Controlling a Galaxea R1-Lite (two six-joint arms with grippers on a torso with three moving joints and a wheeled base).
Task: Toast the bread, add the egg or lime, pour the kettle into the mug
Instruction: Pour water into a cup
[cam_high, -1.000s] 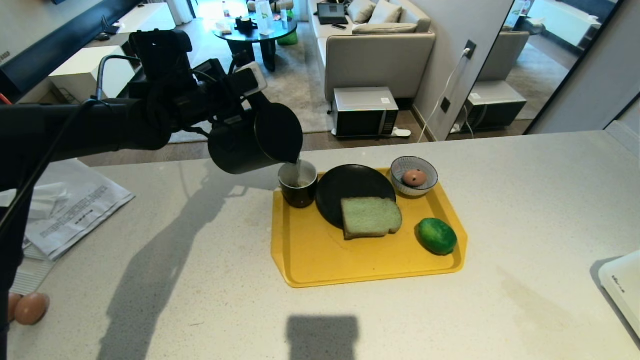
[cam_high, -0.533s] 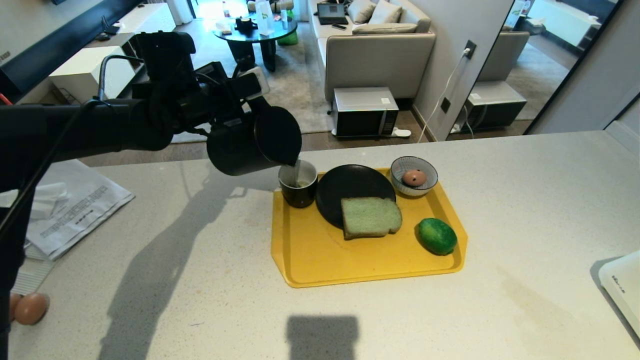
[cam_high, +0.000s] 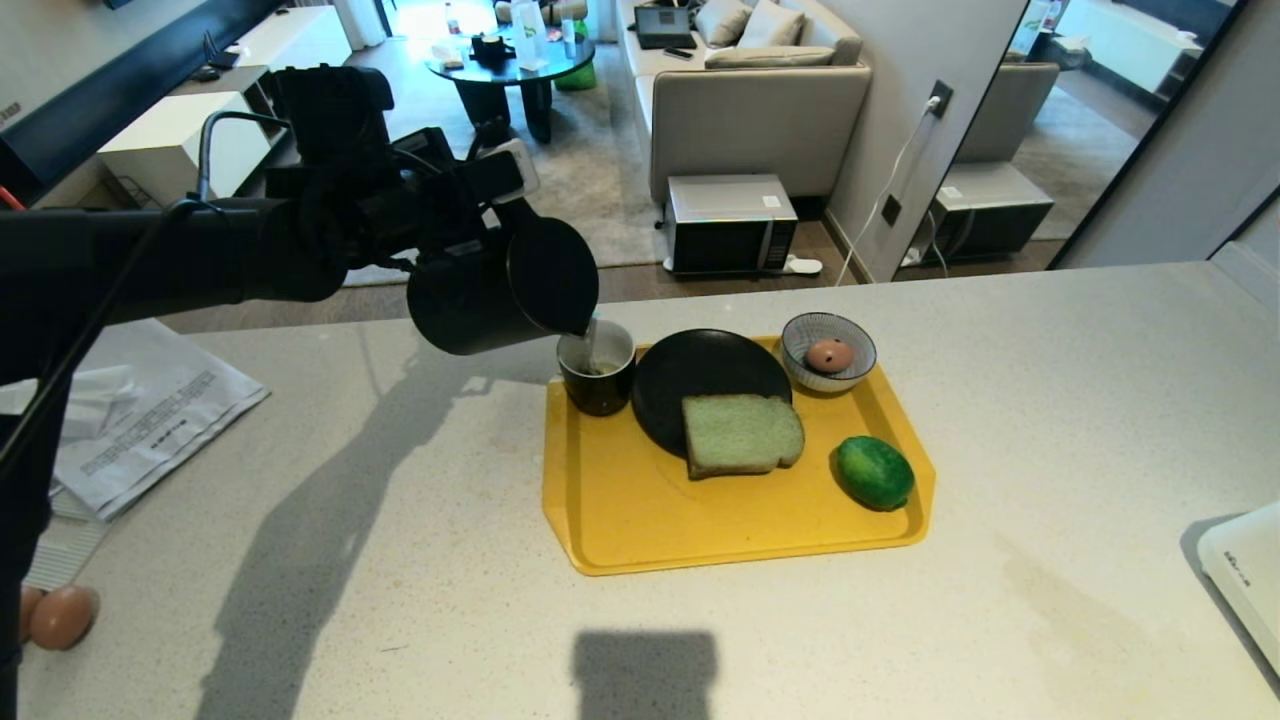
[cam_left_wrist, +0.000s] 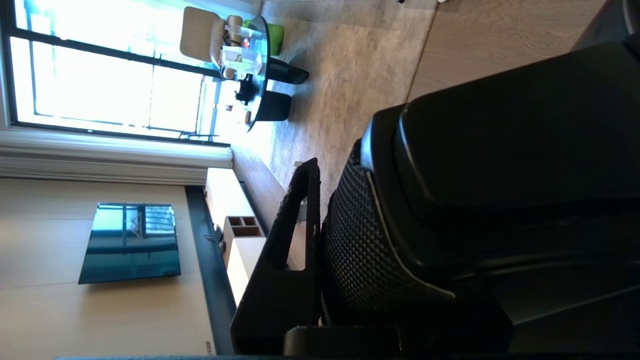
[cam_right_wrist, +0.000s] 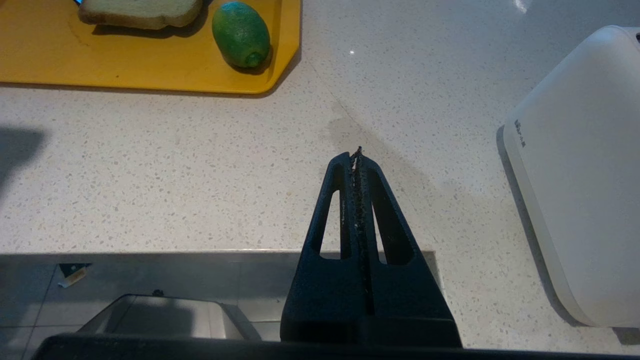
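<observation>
My left gripper (cam_high: 478, 205) is shut on the textured handle (cam_left_wrist: 360, 240) of the black kettle (cam_high: 490, 290). I hold the kettle tipped, its spout right above the mug (cam_high: 597, 378), and a thin stream of water runs into the mug. The mug stands at the far left corner of the yellow tray (cam_high: 640, 510). The bread (cam_high: 742, 435) lies half on a black plate (cam_high: 700, 370). To its right on the tray lies the lime (cam_high: 875, 472). An egg (cam_high: 828, 355) rests in a small striped bowl. My right gripper (cam_right_wrist: 356, 155) hangs shut and empty over the counter's near edge.
Papers (cam_high: 140, 410) lie on the counter at the left, and two eggs (cam_high: 60, 617) sit at its near left edge. A white appliance (cam_high: 1245, 580) stands at the near right. Beyond the counter the floor drops away towards a living room.
The kettle stays tipped over the mug with water still running; its body has shifted only very slightly to the left. The right arm has not moved.
</observation>
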